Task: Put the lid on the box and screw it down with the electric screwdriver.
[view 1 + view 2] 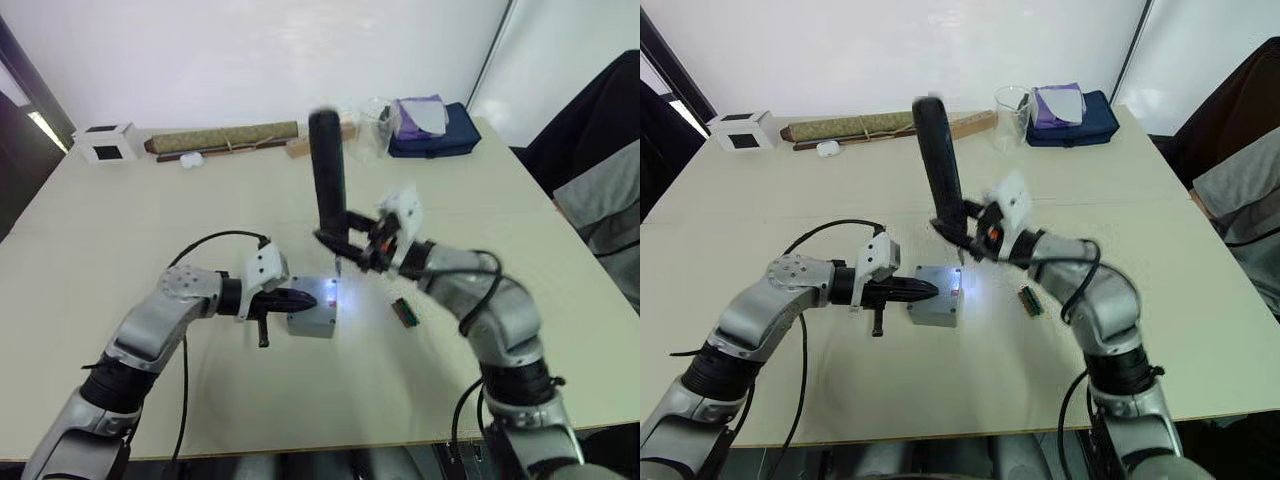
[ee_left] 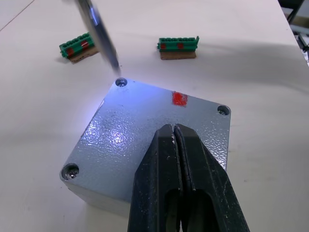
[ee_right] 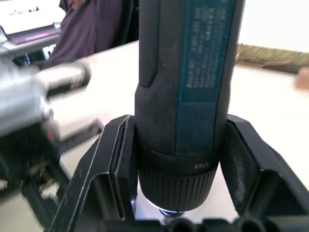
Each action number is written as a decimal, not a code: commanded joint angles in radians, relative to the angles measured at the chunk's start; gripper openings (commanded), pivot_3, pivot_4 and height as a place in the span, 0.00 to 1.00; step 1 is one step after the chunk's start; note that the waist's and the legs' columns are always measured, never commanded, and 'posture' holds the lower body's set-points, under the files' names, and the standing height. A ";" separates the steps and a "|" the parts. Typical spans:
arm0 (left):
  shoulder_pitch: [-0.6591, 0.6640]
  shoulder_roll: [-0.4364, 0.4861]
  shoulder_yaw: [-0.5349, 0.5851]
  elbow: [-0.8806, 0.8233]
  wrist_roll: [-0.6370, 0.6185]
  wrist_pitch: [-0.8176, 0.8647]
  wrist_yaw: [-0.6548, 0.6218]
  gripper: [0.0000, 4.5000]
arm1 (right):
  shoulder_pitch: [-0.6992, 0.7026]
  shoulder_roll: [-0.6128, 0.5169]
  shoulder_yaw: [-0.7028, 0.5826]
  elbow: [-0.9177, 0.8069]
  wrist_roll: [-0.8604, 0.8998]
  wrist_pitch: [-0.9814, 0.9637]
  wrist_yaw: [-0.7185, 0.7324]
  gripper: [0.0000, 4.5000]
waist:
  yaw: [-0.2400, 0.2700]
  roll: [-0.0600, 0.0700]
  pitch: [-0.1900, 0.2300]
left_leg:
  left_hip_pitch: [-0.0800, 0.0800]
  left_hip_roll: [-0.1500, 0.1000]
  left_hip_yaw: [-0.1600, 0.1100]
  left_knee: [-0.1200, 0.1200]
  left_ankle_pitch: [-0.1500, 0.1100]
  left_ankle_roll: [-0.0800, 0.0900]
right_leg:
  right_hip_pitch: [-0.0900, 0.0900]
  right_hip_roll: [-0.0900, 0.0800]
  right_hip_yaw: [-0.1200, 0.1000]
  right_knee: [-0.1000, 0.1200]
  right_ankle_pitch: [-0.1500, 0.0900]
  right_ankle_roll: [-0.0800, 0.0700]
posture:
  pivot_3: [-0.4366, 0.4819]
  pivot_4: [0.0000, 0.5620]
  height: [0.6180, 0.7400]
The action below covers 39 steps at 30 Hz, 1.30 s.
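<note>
lid (image 2: pixel 145 130) on box | electric screwdriver (image 1: pixel 938 170) bit at corner screw

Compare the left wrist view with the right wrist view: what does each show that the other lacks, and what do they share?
Left wrist view: the lid on the box, corner screws, a red mark, two green terminal blocks, and the shut left gripper pressing the lid. Right wrist view: the right gripper clamping the tool's black barrel. Shared: the electric screwdriver, its bit above a corner screw.
</note>
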 commanded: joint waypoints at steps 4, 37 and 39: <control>0.024 -0.030 0.045 0.049 -0.062 0.083 0.033 0.00 | -0.253 -0.072 -0.283 -0.006 0.291 0.221 -0.160 0.48 | -0.001 0.000 0.002 | 0.000 0.000 0.000 -0.002 0.000 0.000 | 0.000 0.002 -0.001 0.000 0.000 0.000 | 0.48 0.27 1.00; -0.048 0.086 0.063 -0.218 -0.202 0.126 -0.006 0.00 | -0.210 -0.631 0.171 0.708 -0.094 0.527 0.136 0.99 | -0.006 0.003 0.031 | -0.019 -0.007 0.007 0.018 -0.003 0.006 | -0.011 0.001 0.003 0.001 0.006 0.013 | 0.48 0.27 1.00; -0.061 0.109 0.062 -0.206 -0.201 0.138 -0.023 0.00 | -0.186 -0.634 0.146 0.671 -0.108 0.454 0.146 0.99 | -0.004 0.002 0.032 | -0.019 -0.007 0.006 0.019 -0.003 0.006 | -0.010 0.001 0.003 0.001 0.006 0.014 | 0.48 0.27 1.00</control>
